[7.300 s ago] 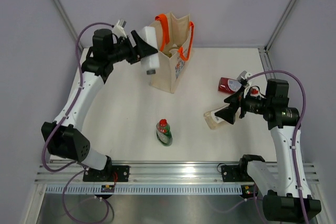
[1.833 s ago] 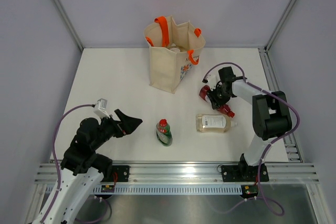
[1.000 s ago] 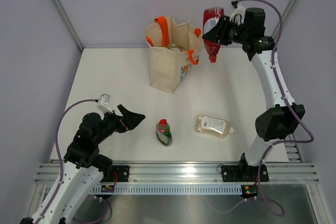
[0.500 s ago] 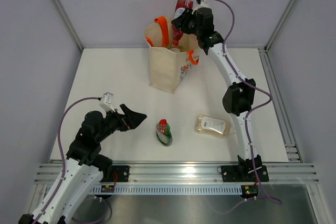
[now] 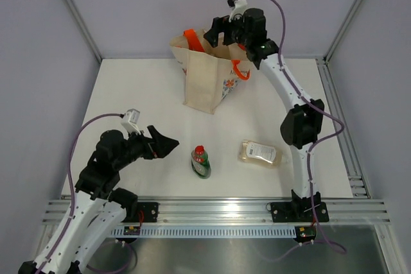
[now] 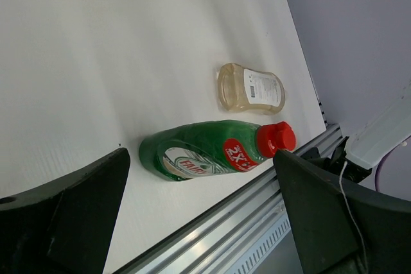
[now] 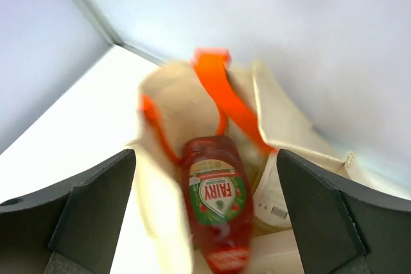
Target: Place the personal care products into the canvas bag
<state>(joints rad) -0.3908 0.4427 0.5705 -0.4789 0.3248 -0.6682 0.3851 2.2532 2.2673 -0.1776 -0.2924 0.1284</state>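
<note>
The canvas bag (image 5: 204, 85) stands upright at the back of the table, orange handles up. My right gripper (image 5: 217, 33) hangs open just above its mouth. In the right wrist view the red bottle (image 7: 216, 205) lies blurred inside the bag (image 7: 159, 158), cap down, free of the open right gripper (image 7: 205, 155), beside a white-labelled bottle (image 7: 275, 196). The green bottle with red cap (image 5: 200, 162) lies near the front edge. My left gripper (image 5: 168, 146) is open and empty just left of it. In the left wrist view the green bottle (image 6: 212, 152) lies ahead of the left gripper (image 6: 200, 160).
A clear bottle of pale liquid (image 5: 259, 153) lies on its side right of the green one, also showing as the clear bottle (image 6: 252, 88) in the left wrist view. The aluminium rail (image 5: 218, 210) runs along the table's front edge.
My right gripper has opened over the bag and the red bottle has dropped out of it into the bag. The bag has opened slightly wider. The left arm has moved down and away from the bag, towards the green bottle.
</note>
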